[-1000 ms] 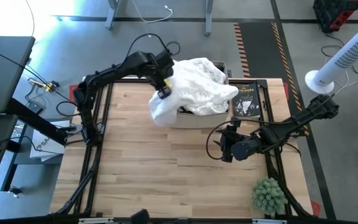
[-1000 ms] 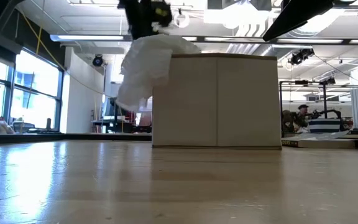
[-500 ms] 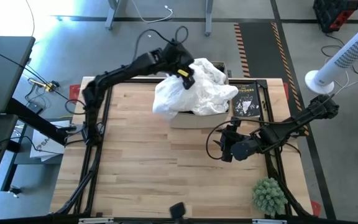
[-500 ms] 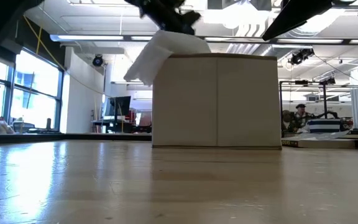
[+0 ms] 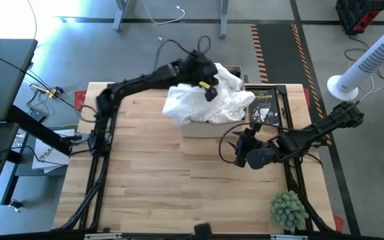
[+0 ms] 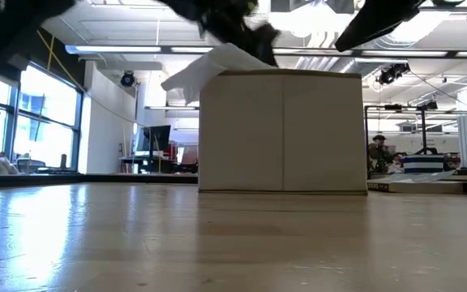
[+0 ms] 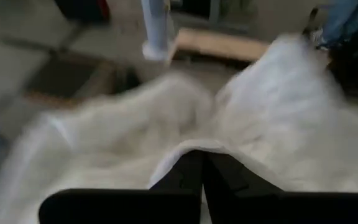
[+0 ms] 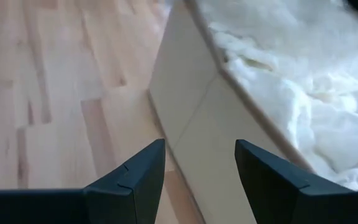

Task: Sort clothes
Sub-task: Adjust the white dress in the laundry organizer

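A white garment (image 5: 205,100) lies heaped in and over a cream box (image 5: 212,127) at the table's far middle; a flap of the garment hangs over the box's left rim (image 6: 197,73). My left gripper (image 5: 209,83) is over the heap, shut on the white cloth (image 7: 260,124). My right gripper (image 5: 242,148) is open and empty just near of the box, its fingers (image 8: 138,177) pointing at the box wall (image 8: 191,118). No dark garment shows. My left gripper pinches a fold of the white garment (image 7: 194,148) between its two shut fingers, coming from above and from the table's left. The cloth spreads slack below and around the fingers and rests on the heap in the box. How many layers it has cannot be told.
A black book with white lettering (image 5: 264,107) lies right of the box. A green spiky plant (image 5: 289,210) stands at the near right corner. Bare wood (image 5: 159,173) fills the table's near and left parts. A white fan (image 5: 372,60) stands beyond the right edge.
My left gripper has moved toward the table's right and over the box, carrying the white garment. The part that hung down beside the box's left wall has been drawn up and over onto the heap; only a small flap still overhangs the rim.
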Controlling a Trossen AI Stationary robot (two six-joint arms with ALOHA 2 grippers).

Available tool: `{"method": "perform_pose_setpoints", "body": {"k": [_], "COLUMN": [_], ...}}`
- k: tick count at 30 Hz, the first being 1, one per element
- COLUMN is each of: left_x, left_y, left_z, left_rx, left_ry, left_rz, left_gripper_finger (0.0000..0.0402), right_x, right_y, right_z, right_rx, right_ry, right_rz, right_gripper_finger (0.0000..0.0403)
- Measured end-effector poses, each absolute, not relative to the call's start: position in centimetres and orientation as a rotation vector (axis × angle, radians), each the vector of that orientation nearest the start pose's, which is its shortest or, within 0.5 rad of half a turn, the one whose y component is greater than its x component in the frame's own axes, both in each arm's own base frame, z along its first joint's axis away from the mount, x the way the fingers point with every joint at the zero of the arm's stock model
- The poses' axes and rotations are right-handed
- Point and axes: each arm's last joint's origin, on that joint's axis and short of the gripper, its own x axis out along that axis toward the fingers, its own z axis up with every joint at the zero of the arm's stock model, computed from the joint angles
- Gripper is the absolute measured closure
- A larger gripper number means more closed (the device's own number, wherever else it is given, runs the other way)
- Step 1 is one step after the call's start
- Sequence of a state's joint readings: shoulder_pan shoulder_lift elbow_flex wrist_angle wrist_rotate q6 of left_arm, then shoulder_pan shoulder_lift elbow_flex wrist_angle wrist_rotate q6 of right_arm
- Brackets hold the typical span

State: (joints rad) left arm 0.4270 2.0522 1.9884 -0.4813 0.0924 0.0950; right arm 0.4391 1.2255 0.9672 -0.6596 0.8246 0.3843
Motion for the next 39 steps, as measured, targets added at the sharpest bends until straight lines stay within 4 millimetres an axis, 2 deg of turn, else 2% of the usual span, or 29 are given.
{"method": "perform_pose_setpoints", "body": {"k": [4, 8, 10, 13, 15, 17, 20, 22, 26, 28, 33, 36, 39], "left_x": [39.5, 35.0, 32.8, 30.1, 29.1, 29.0, 28.9, 28.8, 28.0, 27.4, 25.4, 24.6, 24.1], "left_y": [15.3, 10.7, 8.5, 5.6, 4.2, 3.2, 2.3, 2.0, 1.1, 0.6, -0.9, -2.0, -3.3], "left_z": [40.1, 45.0, 46.3, 47.1, 47.3, 47.3, 47.4, 47.4, 46.9, 46.4, 45.1, 44.8, 44.8], "left_rx": [0.072, 0.134, 0.153, 0.167, 0.192, 0.227, 0.275, 0.299, 0.332, 0.326, 0.285, 0.262, 0.261], "left_ry": [0.467, 0.451, 0.484, 0.566, 0.6, 0.607, 0.605, 0.611, 0.682, 0.731, 0.851, 0.846, 0.806], "left_rz": [0.307, 0.318, 0.336, 0.393, 0.448, 0.505, 0.57, 0.605, 0.661, 0.689, 0.761, 0.812, 0.786], "left_gripper_finger": [0.0401, 0.0401, 0.0401, 0.0401, 0.0401, 0.0401, 0.0401, 0.0401, 0.0401, 0.0401, 0.0401, 0.0401, 0.0401], "right_x": [22.6, 23.6, 24.4, 25.7, 26.6, 27.7, 29.5, 31.3, 35.0, 35.9, 35.8, 34.8, 33.8], "right_y": [7.1, 5.1, 3.5, 0.6, -1.4, -3.3, -6.1, -8.1, -12.3, -14.1, -16.8, -17.7, -18.5], "right_z": [28.5, 31.5, 33.4, 35.5, 36.3, 36.4, 35.1, 33.8, 30.6, 29.0, 26.2, 24.9, 23.4], "right_rx": [-0.173, -0.146, -0.117, -0.053, -0.007, 0.049, 0.118, 0.163, 0.267, 0.302, 0.28, 0.276, 0.351], "right_ry": [0.605, 0.486, 0.397, 0.211, 0.088, 0.009, -0.014, 0.048, 0.288, 0.465, 0.805, 0.881, 0.902], "right_rz": [-0.526, -0.528, -0.462, -0.252, -0.072, 0.031, 0.044, 0.044, 0.031, -0.034, -0.267, -0.375, -0.421], "right_gripper_finger": [0.021, 0.021, 0.021, 0.021, 0.021, 0.021, 0.021, 0.021, 0.021, 0.021, 0.021, 0.0211, 0.0211]}}
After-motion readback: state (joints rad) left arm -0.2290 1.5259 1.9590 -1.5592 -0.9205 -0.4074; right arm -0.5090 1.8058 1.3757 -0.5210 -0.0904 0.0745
